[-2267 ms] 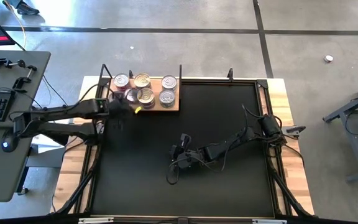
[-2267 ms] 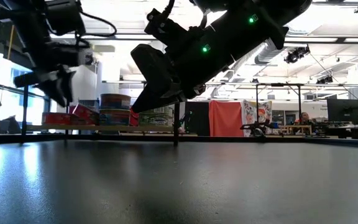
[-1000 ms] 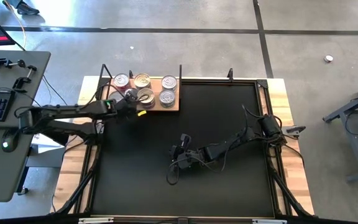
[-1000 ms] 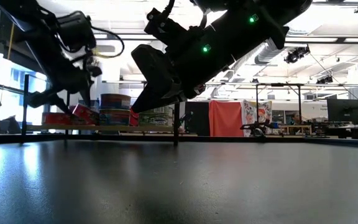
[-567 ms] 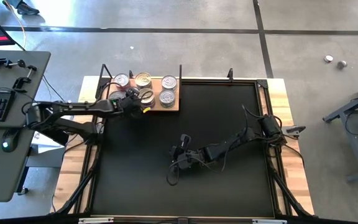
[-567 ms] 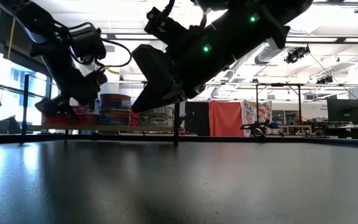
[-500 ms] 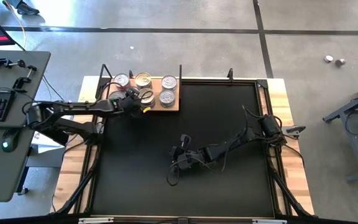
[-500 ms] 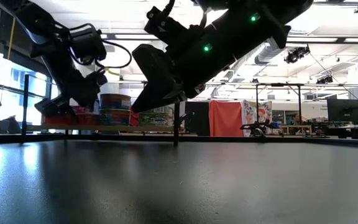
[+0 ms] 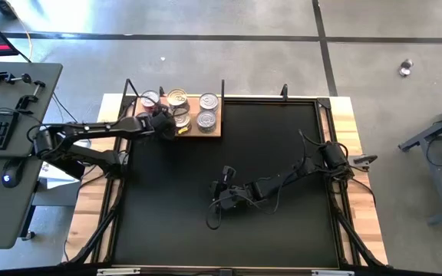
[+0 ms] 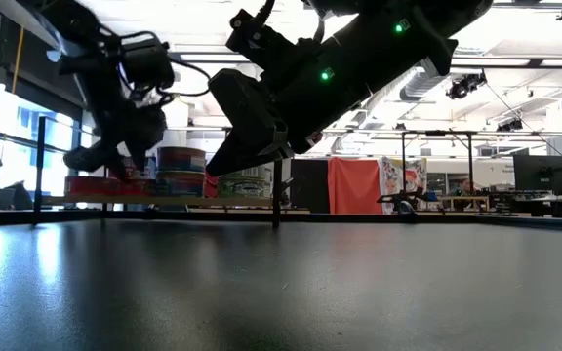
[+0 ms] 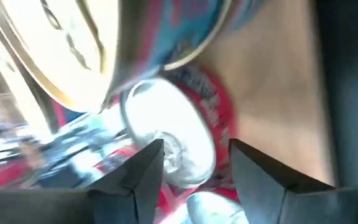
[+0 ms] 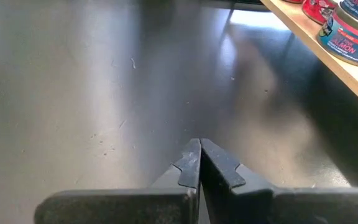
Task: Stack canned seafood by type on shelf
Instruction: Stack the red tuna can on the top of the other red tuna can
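Black mat [image 9: 229, 176] covers the table; wooden shelf [image 9: 213, 130] with canned seafood [image 9: 206, 119] sits at its far left edge. Left gripper [image 9: 162, 124] has pushed farther over the shelf since earlier, fingers parted around a red-sided tin [image 11: 179, 143]. Right gripper [image 9: 219, 201] unmoved mid-mat, fingers pressed together, empty.

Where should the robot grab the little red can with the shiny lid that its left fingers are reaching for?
Probably by its red side wall, one finger on each side of the round rim. The red can is flat and round, and its shiny lid gives nothing to pinch. In the left wrist view the open left gripper already straddles it, coming from the shelf's left end, since taller cans crowd the other sides.
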Robot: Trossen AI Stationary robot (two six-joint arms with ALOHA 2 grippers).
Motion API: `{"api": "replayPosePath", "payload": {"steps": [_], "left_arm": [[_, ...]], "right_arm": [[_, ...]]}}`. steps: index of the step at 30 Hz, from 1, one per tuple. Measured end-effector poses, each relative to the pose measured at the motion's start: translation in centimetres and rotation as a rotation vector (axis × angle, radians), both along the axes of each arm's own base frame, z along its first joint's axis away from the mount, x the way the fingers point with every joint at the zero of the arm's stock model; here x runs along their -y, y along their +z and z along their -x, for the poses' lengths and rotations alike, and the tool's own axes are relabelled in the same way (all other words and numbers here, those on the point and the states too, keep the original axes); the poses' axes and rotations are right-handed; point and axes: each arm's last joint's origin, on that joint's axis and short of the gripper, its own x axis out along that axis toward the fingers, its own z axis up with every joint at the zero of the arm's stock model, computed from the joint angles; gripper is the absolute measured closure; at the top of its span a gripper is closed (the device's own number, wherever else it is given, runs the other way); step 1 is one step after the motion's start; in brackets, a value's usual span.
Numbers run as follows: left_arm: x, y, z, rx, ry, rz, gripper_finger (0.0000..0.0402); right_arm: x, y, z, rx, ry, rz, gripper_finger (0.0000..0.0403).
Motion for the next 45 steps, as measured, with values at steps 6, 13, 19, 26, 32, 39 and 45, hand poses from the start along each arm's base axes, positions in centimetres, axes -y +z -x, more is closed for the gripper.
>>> {"api": "replayPosePath", "payload": {"steps": [6, 13, 19, 26, 32, 39, 45], "left_arm": [[-0.9, 1.1, 0.2, 0.139, 0.076, 0.191, 0.0260], [-1.1, 1.0, 0.7, 0.145, 0.110, 0.247, 0.0275], [-0.9, 3.0, 0.5, 0.181, 0.152, 0.369, 0.0310], [-0.6, 5.4, 0.6, 0.204, 0.170, 0.513, 0.0365], [-1.9, 5.9, 0.3, 0.295, 0.282, 0.399, 0.0399], [-5.2, 4.2, 0.1, 0.363, 0.406, 0.426, 0.0401], [-6.6, 2.1, 0.0, 0.287, 0.487, 0.449, 0.0401]], "right_arm": [[0.0, 0.0, 0.0, 0.001, -0.001, -0.001, 0.0402], [0.0, 0.0, 0.0, 0.001, -0.001, -0.002, 0.0402], [0.0, 0.0, 0.0, 0.001, -0.001, -0.002, 0.0402], [0.0, 0.0, 0.0, 0.002, -0.002, -0.003, 0.0402], [0.0, 0.0, 0.0, 0.002, -0.002, -0.003, 0.0402], [-0.1, 0.0, 0.0, 0.001, 0.001, -0.002, 0.0402], [-0.2, 0.0, 0.1, 0.001, 0.004, -0.001, 0.0402]]}}
